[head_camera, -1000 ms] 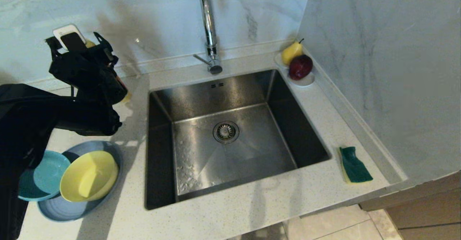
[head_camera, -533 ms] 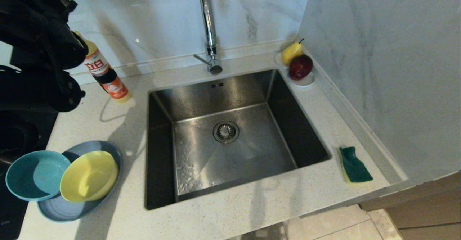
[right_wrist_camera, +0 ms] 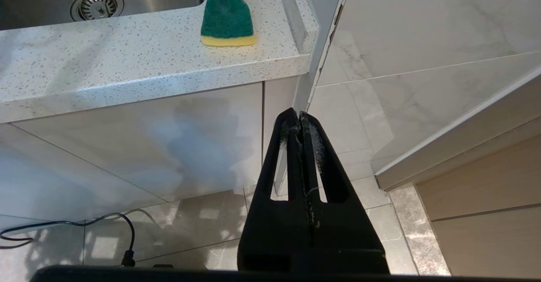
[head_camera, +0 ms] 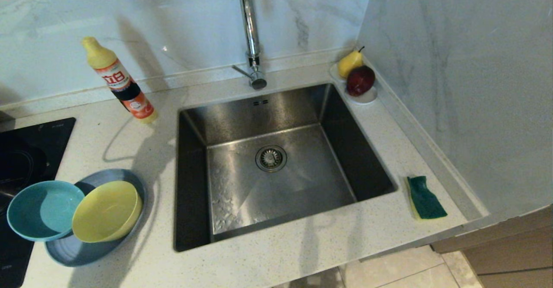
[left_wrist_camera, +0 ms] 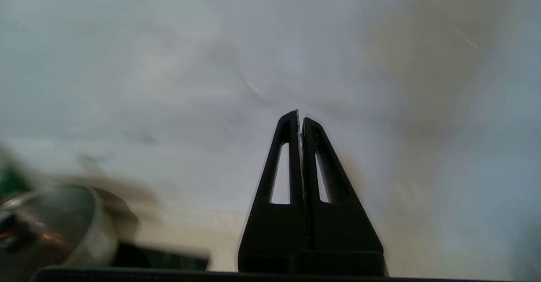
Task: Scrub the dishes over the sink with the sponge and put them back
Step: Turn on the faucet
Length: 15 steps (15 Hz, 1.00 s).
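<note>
kitchen worktop with the large square brushed stainless-steel sink (head_camera: 276,167) at centre, its basin bare around the round drain strainer (head_camera: 271,158). the small rectangular sponge, yellow with a dark green scouring layer (head_camera: 425,197), lies on the speckled counter just beside the sink's right rim, green face up and slightly curled; it is also seen in the right wrist view (right_wrist_camera: 227,17). left of the sink, the small teal-blue bowl (head_camera: 43,210) and the yellow bowl (head_camera: 106,211) rest side by side, touching, on the wide shallow grey-blue round plate (head_camera: 82,249).

the left gripper (left_wrist_camera: 300,119) shows only in its own wrist view, fingers pressed together on nothing, before a blurred pale wall. the right gripper (right_wrist_camera: 299,119) hangs just out past the counter's front edge, above counter height, fingers likewise together and empty, pointing toward the floor tiles.

handling, as judged: the sponge looks light and soft, and will compress under the fingers; pinching across its short width should hold it. the bowls and plate look light, rigid and smooth, likely slippery when wet; a pinch over the rim seems the only purchase. the bowls must be lifted off before the plate can be taken. no dish is yet over the sink.
</note>
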Available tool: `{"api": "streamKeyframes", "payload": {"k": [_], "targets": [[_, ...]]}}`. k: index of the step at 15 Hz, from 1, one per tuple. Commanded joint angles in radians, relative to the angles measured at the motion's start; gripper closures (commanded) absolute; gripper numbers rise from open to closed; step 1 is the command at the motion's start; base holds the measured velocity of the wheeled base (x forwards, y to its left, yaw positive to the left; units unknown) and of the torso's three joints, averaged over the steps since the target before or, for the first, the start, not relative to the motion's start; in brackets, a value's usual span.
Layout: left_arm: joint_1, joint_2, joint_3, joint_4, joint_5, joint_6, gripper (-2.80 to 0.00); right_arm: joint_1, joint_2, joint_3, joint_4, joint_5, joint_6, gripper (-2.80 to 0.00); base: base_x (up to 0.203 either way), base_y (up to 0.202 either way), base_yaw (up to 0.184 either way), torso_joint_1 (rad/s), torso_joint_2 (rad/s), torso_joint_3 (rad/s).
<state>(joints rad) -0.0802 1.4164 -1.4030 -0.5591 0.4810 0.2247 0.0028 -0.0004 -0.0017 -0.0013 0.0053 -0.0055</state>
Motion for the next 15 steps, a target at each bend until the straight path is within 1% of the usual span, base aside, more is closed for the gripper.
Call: {"api": "streamKeyframes", "payload": {"k": [1, 2, 3, 5, 6, 7, 8, 9, 10, 12, 13, 15], "targets": [[-0.002, -0.278, 0.077, 0.367, -0.194, -0.046, 0.00, 0.000, -0.001, 0.000, 0.000, 0.001, -0.001, 0.00, 0.000, 0.000, 0.000, 0.000, 0.00, 0.000], [-0.002, -0.367, 0.125, 0.479, -0.284, -0.070, 0.00, 0.000, -0.001, 0.000, 0.000, 0.001, -0.001, 0.00, 0.000, 0.000, 0.000, 0.000, 0.00, 0.000], [-0.001, -0.453, 0.188, 0.578, -0.357, -0.097, 0.00, 0.000, 0.000, 0.000, 0.000, 0.001, -0.001, 0.00, 0.000, 0.000, 0.000, 0.000, 0.00, 0.000], [-0.001, -0.591, 0.349, 0.729, -0.454, -0.169, 0.00, 0.000, -0.001, 0.000, 0.000, 0.001, -0.001, 0.00, 0.000, 0.000, 0.000, 0.000, 0.00, 0.000], [-0.001, -0.631, 0.429, 0.775, -0.512, -0.225, 0.00, 0.000, 0.000, 0.000, 0.000, 0.001, -0.001, 0.00, 0.000, 0.000, 0.000, 0.000, 0.00, 0.000], [-0.001, -0.648, 0.496, 0.802, -0.579, -0.303, 0.00, 0.000, -0.001, 0.000, 0.000, 0.001, -0.001, 0.00, 0.000, 0.000, 0.000, 0.000, 0.00, 0.000], [-0.001, -0.650, 0.544, 0.815, -0.652, -0.397, 0.00, 0.000, -0.001, 0.000, 0.000, 0.001, -0.001, 0.00, 0.000, 0.000, 0.000, 0.000, 0.00, 0.000], [-0.001, -0.629, 0.568, 0.817, -0.715, -0.461, 0.00, 0.000, -0.001, 0.000, 0.000, 0.001, -0.001, 0.00, 0.000, 0.000, 0.000, 0.000, 0.00, 0.000], [-0.001, -0.588, 0.575, 0.812, -0.764, -0.496, 0.00, 0.000, -0.001, 0.000, 0.000, 0.001, -0.001, 0.00, 0.000, 0.000, 0.000, 0.000, 0.00, 0.000], [-0.002, -0.498, 0.580, 0.756, -0.859, -0.516, 0.00, 0.000, 0.000, 0.000, 0.000, 0.001, -0.001, 0.00, 0.000, 0.000, 0.000, 0.000, 0.00, 0.000], [-0.002, -0.442, 0.576, 0.704, -0.906, -0.521, 0.00, 0.000, -0.001, 0.000, 0.000, 0.001, -0.001, 0.00, 0.000, 0.000, 0.000, 0.000, 0.00, 0.000], [-0.005, -0.315, 0.553, 0.593, -0.977, -0.525, 0.00, 0.000, -0.001, 0.000, 0.000, 0.001, -0.001, 0.00, 0.000, 0.000, 0.000, 0.000, 0.00, 0.000]]}}
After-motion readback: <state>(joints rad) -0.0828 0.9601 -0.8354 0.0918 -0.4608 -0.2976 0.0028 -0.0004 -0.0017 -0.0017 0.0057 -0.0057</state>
